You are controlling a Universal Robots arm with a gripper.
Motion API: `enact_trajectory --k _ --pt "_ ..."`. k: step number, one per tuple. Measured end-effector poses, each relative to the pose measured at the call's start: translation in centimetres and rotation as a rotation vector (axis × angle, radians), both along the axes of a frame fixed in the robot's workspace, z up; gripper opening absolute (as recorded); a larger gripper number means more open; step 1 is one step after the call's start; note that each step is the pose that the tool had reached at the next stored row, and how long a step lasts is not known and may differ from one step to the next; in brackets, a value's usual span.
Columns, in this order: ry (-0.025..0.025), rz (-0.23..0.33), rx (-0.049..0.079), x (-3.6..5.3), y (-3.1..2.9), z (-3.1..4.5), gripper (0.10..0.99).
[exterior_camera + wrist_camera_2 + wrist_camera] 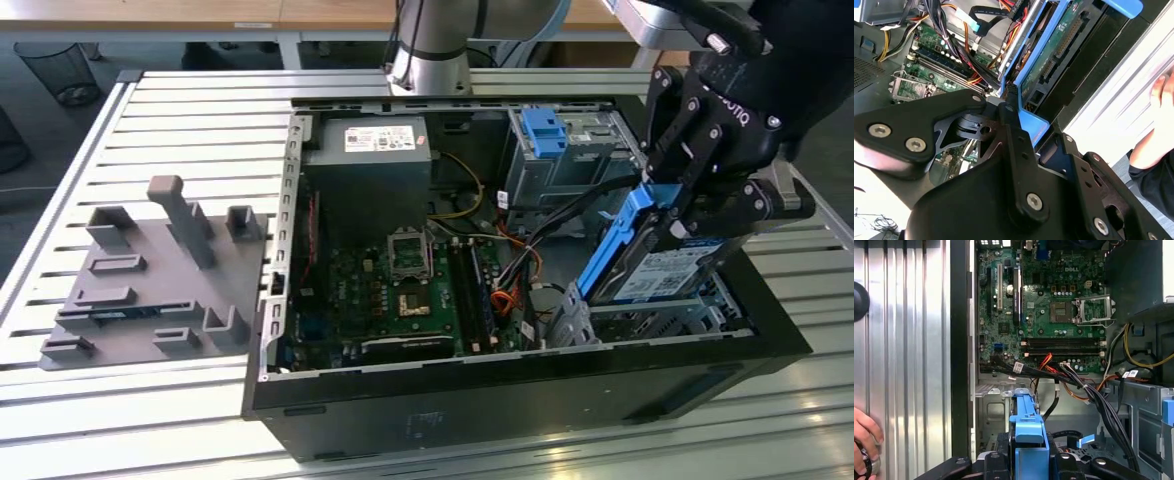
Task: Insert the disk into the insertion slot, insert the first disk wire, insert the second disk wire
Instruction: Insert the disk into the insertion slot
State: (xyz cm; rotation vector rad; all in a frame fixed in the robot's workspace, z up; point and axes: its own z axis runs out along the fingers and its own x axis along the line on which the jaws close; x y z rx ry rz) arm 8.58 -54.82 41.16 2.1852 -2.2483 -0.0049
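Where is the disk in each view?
Exterior view: the disk, tilted in the gripper, at the exterior view's right.
Second wrist view: the disk, circuit-board side, just past the gripper.
First wrist view: the disk edge-on, blue carrier toward camera.
Shared landmark: the CPU socket.
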Motion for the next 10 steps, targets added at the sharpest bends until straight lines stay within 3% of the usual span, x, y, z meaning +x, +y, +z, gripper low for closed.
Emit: enact_trajectory --k 10 --pt "0.0000 0.000 0.000 0.00 0.00 -0.80 0.369"
